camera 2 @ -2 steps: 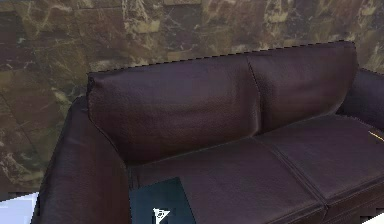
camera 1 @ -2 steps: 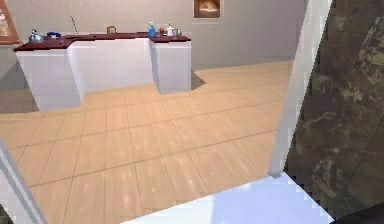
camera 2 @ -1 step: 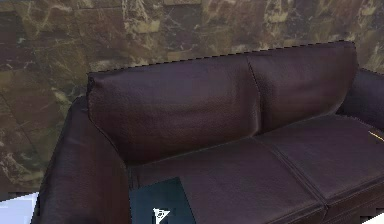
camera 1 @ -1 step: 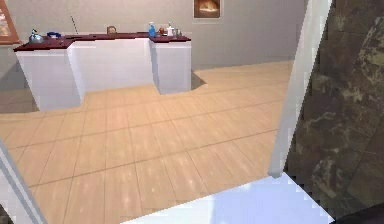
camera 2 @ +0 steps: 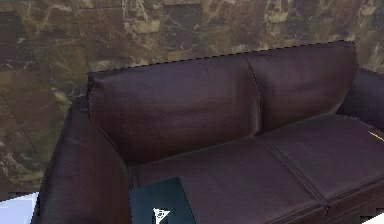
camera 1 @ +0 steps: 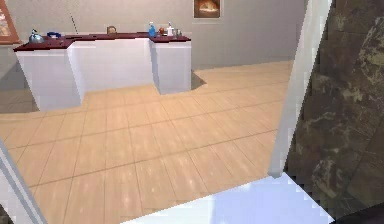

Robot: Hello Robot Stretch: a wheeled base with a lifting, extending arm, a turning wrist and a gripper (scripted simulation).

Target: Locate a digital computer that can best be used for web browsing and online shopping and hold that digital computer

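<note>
Ahead, in the forward view, you look across a floor (camera 1: 150, 130) of tan tiles toward a white bench (camera 1: 110, 65) with a dark red top, set against the far wall and bent into a shallow U. On its top you have a bluish kettle (camera 1: 36, 37) at the left end. Near the right end there is a small blue thing (camera 1: 152, 30) with some pale ones just beside it, all too small to name. A framed picture (camera 1: 207, 8) hangs on the wall above that right end. At the forward view's right a white door frame (camera 1: 300, 90) runs from top to bottom, and beyond it stands a dark marbled wall (camera 1: 350, 110). A pale, glossy surface (camera 1: 240, 205) lies along the bottom edge near you.

Turning to the arm side view, you face a dark brown leather sofa (camera 2: 200, 110) with two back cushions and two seat cushions, backed against dark marbled stone. On the seat cushion at the arm side view's left, at the bottom edge, lies a flat dark-teal slab (camera 2: 158, 198) with a small white mark (camera 2: 158, 213) on it. Its shape fits a closed laptop, so it may be the digital computer, though you cannot be sure. It lies flat on the cushion, near the armrest at the arm side view's left. The tool's state you cannot tell.
</note>
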